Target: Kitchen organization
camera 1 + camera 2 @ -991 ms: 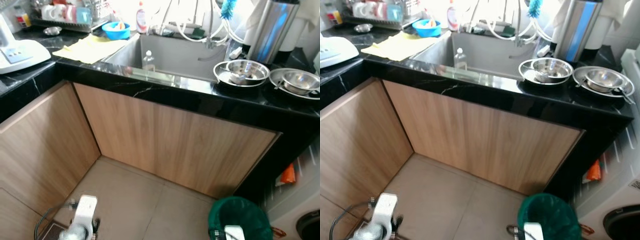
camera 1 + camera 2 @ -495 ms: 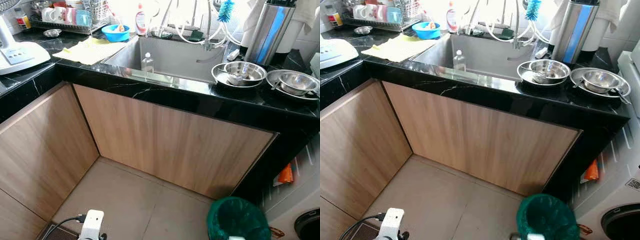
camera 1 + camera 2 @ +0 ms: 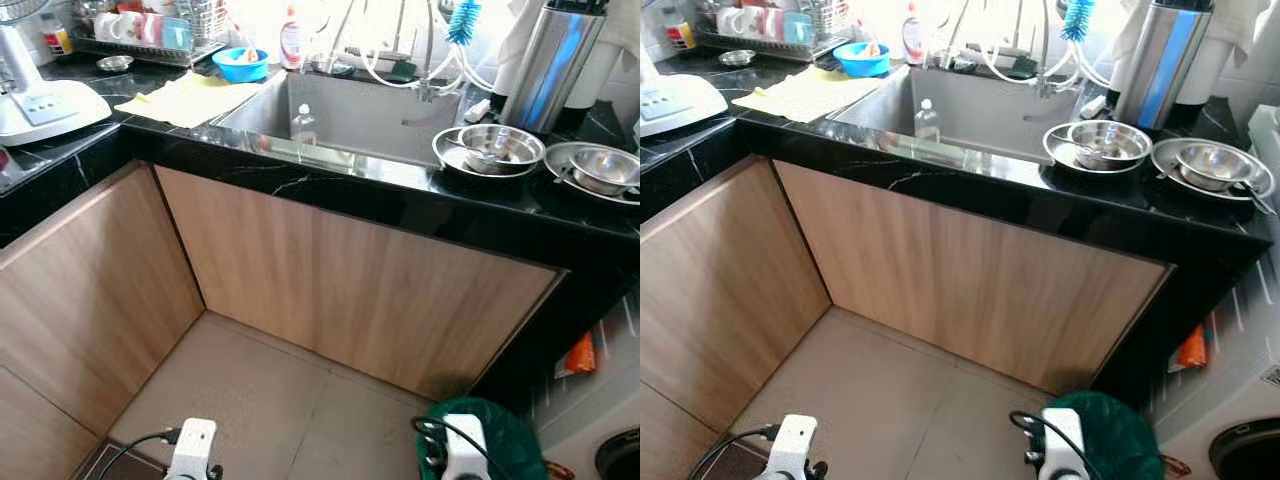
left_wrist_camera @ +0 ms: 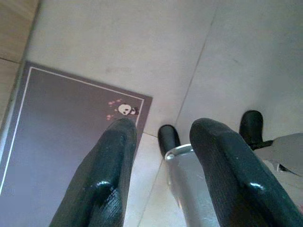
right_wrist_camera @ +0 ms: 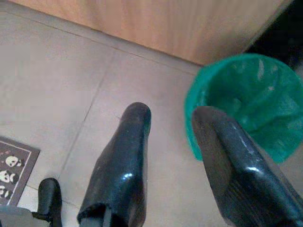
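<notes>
Right tool (image 5: 168, 123), fingers spread and gripping nothing, hangs low over the tiled floor (image 5: 61, 71) just beside the green-lined waste bin (image 5: 246, 99); its wrist (image 3: 462, 445) has come into the head camera's lower edge, where half a second ago only a sliver showed. Left tool (image 4: 161, 130), likewise spread and empty, points down at the floor beside a dark panda-print mat (image 4: 61, 127), its wrist (image 3: 192, 445) low in the picture much as before. The whole scene has also slid slightly between pictures, which reads as the camera shifting, not the objects.

Up on the black table (image 3: 330, 185), nothing has moved: a clear bottle (image 3: 303, 125) stands in the steel sink (image 3: 360, 115), two steel bowls on plates (image 3: 490, 148) (image 3: 600, 168) sit to its right beside a steel canister (image 3: 548, 65), and a yellow cloth (image 3: 185, 98), blue bowl (image 3: 240, 63) and dish rack (image 3: 140, 32) lie to its left. Judged from this, the organizing has yet to begin; the right arm's slight shift suggests a reach toward the sink-side dishes is being readied
</notes>
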Controlling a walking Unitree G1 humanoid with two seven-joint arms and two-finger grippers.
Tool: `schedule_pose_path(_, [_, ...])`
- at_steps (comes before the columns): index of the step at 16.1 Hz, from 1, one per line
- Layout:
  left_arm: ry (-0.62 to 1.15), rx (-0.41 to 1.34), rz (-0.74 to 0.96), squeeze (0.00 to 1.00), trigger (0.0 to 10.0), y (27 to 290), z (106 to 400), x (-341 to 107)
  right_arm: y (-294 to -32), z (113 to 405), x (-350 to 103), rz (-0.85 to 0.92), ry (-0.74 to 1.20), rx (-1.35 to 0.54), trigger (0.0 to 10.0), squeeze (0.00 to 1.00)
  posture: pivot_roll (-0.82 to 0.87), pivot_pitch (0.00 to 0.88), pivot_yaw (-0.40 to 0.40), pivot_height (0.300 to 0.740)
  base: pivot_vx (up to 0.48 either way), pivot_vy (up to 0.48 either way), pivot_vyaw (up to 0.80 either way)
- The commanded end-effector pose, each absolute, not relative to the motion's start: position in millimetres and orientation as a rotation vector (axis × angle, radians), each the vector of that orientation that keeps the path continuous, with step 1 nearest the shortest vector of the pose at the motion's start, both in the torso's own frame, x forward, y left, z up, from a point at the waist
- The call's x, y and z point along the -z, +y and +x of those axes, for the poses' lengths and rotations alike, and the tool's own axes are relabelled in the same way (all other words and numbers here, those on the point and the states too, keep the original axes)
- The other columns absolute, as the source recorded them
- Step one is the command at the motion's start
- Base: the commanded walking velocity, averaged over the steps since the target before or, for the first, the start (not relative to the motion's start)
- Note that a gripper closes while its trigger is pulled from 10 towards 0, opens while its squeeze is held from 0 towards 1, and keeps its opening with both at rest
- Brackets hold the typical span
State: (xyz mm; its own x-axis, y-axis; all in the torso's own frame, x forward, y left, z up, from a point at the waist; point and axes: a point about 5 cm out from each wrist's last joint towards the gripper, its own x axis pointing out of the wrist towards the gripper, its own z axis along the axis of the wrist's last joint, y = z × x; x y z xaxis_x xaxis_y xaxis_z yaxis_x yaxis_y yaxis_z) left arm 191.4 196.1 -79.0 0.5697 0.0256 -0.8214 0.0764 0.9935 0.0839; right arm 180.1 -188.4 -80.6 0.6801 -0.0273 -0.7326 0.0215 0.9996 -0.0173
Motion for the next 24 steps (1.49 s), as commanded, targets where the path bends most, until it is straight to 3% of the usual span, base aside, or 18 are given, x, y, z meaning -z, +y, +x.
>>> schedule_pose_path(1, [0.969,0.008,0.128,0.00,10.0,200.6,191.1,78.7,-185.3,172.7,85.5,0.002,0.867,0.028,10.0,0.00,-0.12,0.000,-0.020,0.740,0.000,0.000,0.00])
schedule_pose_path(5, [0.959,0.011,0.100,0.00,10.0,192.9,194.1,78.3,-163.8,169.3,89.7,0.026,0.897,-0.021,10.0,0.00,-0.11,0.000,-0.024,0.740,0.000,0.000,0.00])
schedule_pose_path(11, [0.956,0.019,0.112,0.00,10.0,191.5,192.9,79.0,-161.9,167.9,90.6,0.020,0.907,-0.018,10.0,0.00,-0.11,0.000,-0.024,0.740,0.000,0.000,0.00])
schedule_pose_path(24, [0.948,0.032,0.110,0.00,10.0,188.7,195.4,78.0,-160.0,168.9,90.8,0.001,0.923,-0.043,10.0,0.00,-0.12,0.000,-0.024,0.740,0.298,0.000,-0.09])
